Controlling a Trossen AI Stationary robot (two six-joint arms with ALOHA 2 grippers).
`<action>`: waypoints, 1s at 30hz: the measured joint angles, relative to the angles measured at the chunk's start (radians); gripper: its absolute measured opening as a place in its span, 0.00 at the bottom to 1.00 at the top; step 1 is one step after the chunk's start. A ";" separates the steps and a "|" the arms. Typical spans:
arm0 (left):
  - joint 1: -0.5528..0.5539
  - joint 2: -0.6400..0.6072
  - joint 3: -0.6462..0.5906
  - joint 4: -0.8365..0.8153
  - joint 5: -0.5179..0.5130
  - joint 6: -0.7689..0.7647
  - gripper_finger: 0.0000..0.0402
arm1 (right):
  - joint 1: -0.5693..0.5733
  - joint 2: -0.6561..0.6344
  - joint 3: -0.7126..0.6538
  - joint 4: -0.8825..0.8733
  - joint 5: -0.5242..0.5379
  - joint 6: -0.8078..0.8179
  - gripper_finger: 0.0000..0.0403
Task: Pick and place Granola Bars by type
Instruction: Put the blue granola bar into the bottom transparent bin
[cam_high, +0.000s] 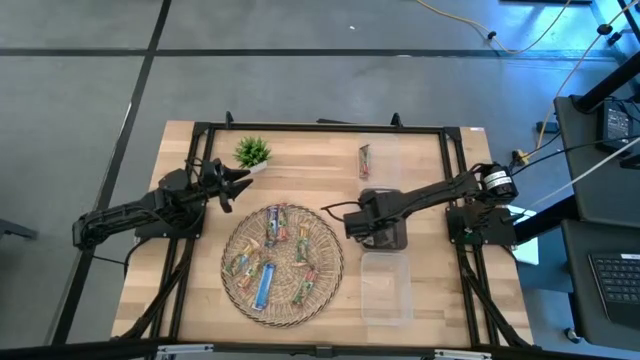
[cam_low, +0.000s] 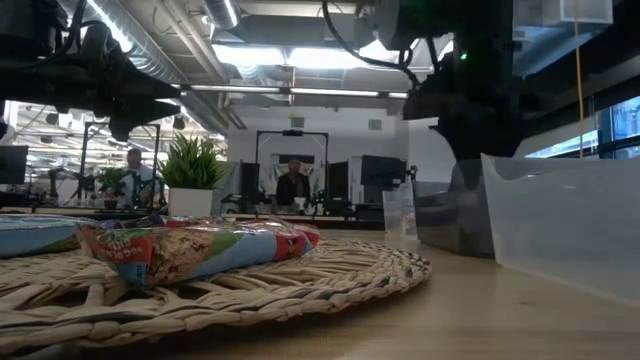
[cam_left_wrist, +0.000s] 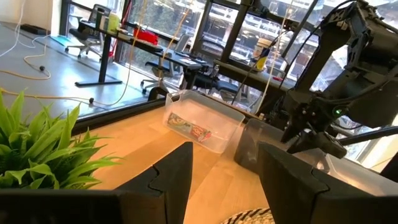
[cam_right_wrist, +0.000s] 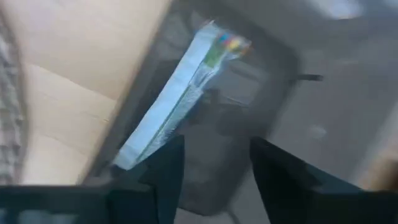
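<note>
Plant (cam_high: 252, 152) marks our left edge, with our left gripper (cam_high: 238, 185) just beside it, fingers apart and empty. Granola bars (cam_high: 272, 258) fill the wicker tray (cam_high: 332, 262) farther right. Beyond, our right gripper (cam_high: 385, 238), fingers parted, hangs over a silver-white bar (cam_right_wrist: 180, 93) in the dark bin (cam_right_wrist: 277, 68).

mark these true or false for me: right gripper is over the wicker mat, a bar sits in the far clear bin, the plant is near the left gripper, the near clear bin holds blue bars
1. The right gripper is over the wicker mat. False: it is over the dark middle bin.
2. A bar lies in the far clear bin. True.
3. The plant stands near the left gripper. True.
4. The near clear bin holds blue bars. False: no blue bar shows in it; a blue bar lies on the mat.
</note>
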 joint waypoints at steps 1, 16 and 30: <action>0.000 0.000 0.000 0.001 0.000 0.000 0.42 | 0.003 -0.004 0.019 -0.033 0.020 -0.015 0.49; -0.016 0.169 0.174 0.017 0.077 -0.030 0.42 | 0.024 -0.395 -0.100 0.191 0.229 -0.345 0.51; -0.317 0.972 0.839 -0.522 -0.160 0.083 0.42 | 0.024 -0.778 -0.308 0.286 0.260 -0.524 0.51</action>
